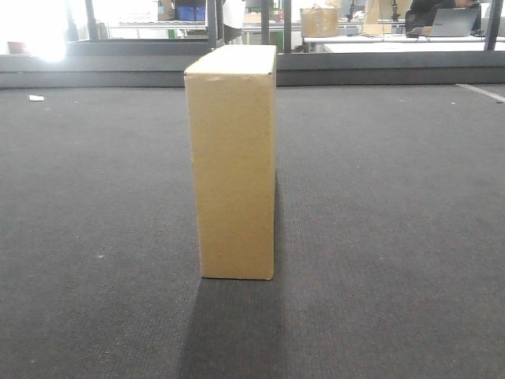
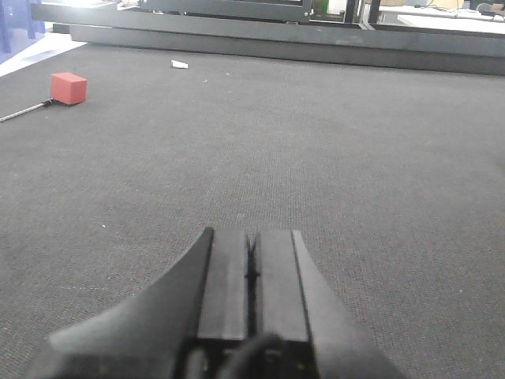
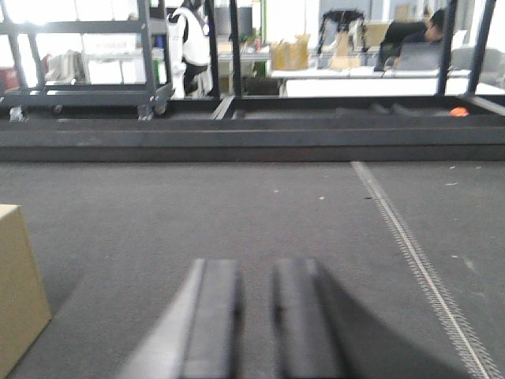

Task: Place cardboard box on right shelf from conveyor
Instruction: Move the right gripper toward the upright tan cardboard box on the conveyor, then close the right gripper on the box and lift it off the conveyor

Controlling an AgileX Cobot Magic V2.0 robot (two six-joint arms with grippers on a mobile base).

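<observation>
Exterior front-facing view: cardboard box [image 1: 233, 166] stands upright on its narrow end on the conveyor [image 1: 394, 237], untouched. My left gripper [image 2: 252, 245] is closed and empty. My right gripper [image 3: 256, 276] is barely parted, with the box to its left. I judge a one-sided nudge could topple it. The conveyor is woven and flat; the room beyond is cluttered.

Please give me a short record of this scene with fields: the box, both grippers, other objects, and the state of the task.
box: cardboard box, standing upright on the conveyor
left gripper: jaws closed, holding nothing
right gripper: jaws slightly apart, holding nothing; the box is at the left edge of its view
other: small red block on the conveyor, far left in the left wrist view
right shelf: not in view
task state: box not yet grasped
</observation>
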